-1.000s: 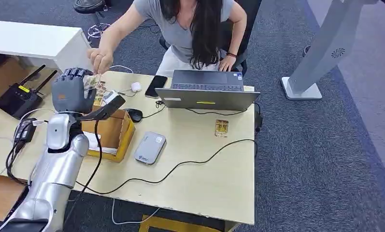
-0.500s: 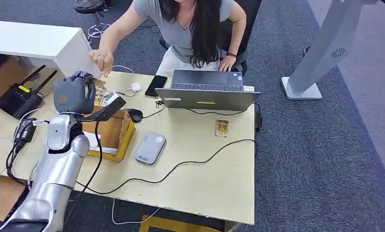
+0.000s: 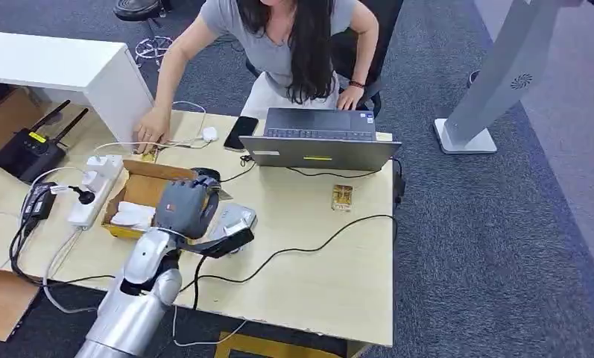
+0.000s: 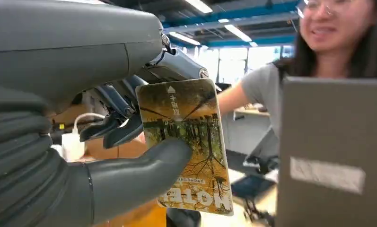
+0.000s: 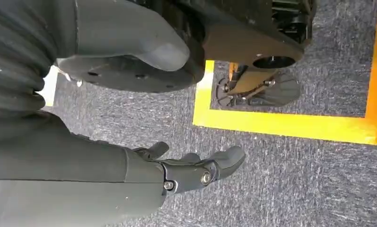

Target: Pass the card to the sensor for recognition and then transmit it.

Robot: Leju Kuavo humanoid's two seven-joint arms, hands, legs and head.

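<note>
Here, seen from the head camera, the robot's silver left arm reached up over a pale wooden desk (image 3: 338, 276), and its grey left hand (image 3: 185, 206) hovered right over a small grey sensor pad (image 3: 234, 221), between an open cardboard box (image 3: 141, 190) and a trailing black cable (image 3: 301, 246). In the left wrist view the hand pinched a card (image 4: 186, 142) — printed with trees on a yellow-brown ground — between the thick thumb (image 4: 144, 170) and the darker fingers (image 4: 115, 127) behind it, so the card stood out past the fingertips. A second, similar card (image 3: 342, 197) lay flat on the desk, well apart from the hand, just in front of an open grey laptop (image 3: 320, 139). A person (image 3: 290, 45) in a grey top sat behind the desk, one hand (image 3: 150, 132) pressed down near the far edge beside a white power strip (image 3: 96, 186). A black phone (image 3: 241, 133) lay beside the laptop. The right hand (image 5: 196, 170) hung low over grey carpet (image 5: 290, 179) marked with yellow tape (image 5: 290, 126) — its fingers loosely curled and apart, holding nothing.
</note>
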